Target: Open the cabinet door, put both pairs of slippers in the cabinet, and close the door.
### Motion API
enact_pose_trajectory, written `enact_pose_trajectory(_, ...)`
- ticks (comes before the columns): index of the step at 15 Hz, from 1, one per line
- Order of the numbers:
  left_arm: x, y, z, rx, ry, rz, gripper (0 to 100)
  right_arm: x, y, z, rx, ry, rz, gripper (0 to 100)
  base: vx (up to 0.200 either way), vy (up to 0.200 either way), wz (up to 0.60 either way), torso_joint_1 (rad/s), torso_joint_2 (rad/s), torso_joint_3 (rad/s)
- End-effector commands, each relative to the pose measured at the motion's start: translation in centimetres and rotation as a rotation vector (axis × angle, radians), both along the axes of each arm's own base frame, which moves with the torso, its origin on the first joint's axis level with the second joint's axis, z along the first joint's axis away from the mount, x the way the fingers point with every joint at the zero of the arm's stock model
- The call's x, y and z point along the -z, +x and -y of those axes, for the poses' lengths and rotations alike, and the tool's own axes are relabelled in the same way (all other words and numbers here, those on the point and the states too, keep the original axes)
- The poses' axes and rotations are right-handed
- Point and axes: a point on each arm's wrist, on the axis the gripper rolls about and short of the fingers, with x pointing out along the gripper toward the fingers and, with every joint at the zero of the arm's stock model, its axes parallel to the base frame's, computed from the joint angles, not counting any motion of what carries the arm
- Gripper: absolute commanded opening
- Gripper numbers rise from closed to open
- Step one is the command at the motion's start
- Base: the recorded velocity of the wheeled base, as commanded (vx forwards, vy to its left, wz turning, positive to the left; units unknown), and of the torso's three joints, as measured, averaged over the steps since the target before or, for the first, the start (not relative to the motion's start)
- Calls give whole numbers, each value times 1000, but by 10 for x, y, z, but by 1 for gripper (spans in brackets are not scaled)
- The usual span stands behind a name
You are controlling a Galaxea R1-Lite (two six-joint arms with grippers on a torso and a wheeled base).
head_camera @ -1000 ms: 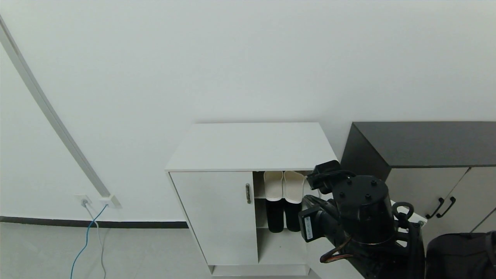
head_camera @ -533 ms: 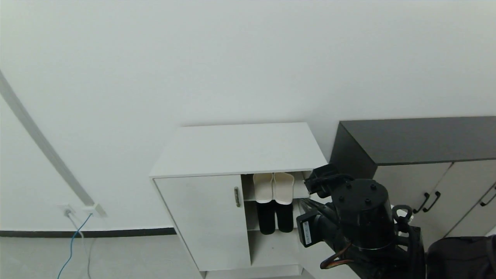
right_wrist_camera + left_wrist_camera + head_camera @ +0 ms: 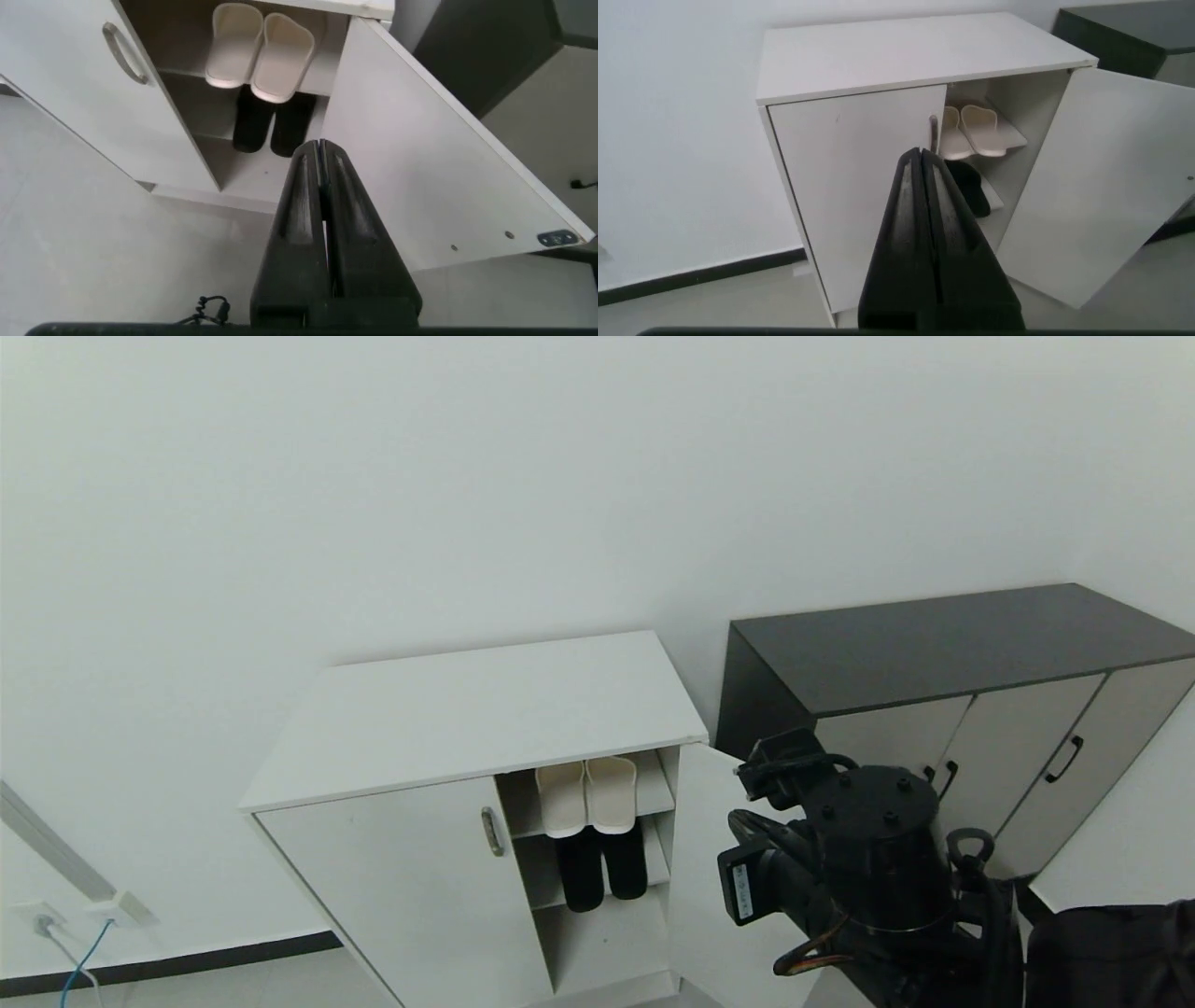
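Left end effector (image 3: 922, 152) and right end effector (image 3: 322, 145) pinched together, empty. The open white panel cabinet door (image 3: 700, 868) looks stiff and light: push its free edge.

The white wooden cabinet (image 3: 467, 709) stands upright against the wall, with a flat top. Its left-hand door (image 3: 392, 896) is closed and carries a small metal handle (image 3: 491, 832) near the top of its inner edge. The right-hand door (image 3: 700, 896) stands swung wide open, exposing the shelved right half. A pair of cream slippers (image 3: 586, 796) lies side by side on the upper shelf, the two touching and their ends overhanging the shelf's front edge. A pair of black slippers (image 3: 602, 873) lies directly beneath on the middle shelf, likewise side by side and projecting past its front edge.
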Motion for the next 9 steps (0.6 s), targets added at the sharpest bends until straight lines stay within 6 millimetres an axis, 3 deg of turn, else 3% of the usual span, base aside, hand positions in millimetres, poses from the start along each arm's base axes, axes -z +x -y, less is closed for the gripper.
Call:
enact_pose_trajectory(1, 0, 0, 0, 0, 0, -1, 0, 1, 0, 0, 1, -4, -2, 0, 0, 0, 0, 0, 0, 0)
enact_pose_trajectory(2, 0, 0, 0, 0, 0, -1, 0, 1, 0, 0, 1, -4, -2, 0, 0, 0, 0, 0, 0, 0)
enact_pose_trajectory(5, 0, 0, 0, 0, 0, -1, 0, 2, 1, -1, 1, -2, 0, 0, -200, 0, 0, 6, 4, -2)
enact_pose_trajectory(9, 0, 0, 0, 0, -1, -1, 0, 8, 14, 2, 7, -7, -13, 0, 0, 0, 0, 0, 0, 0)
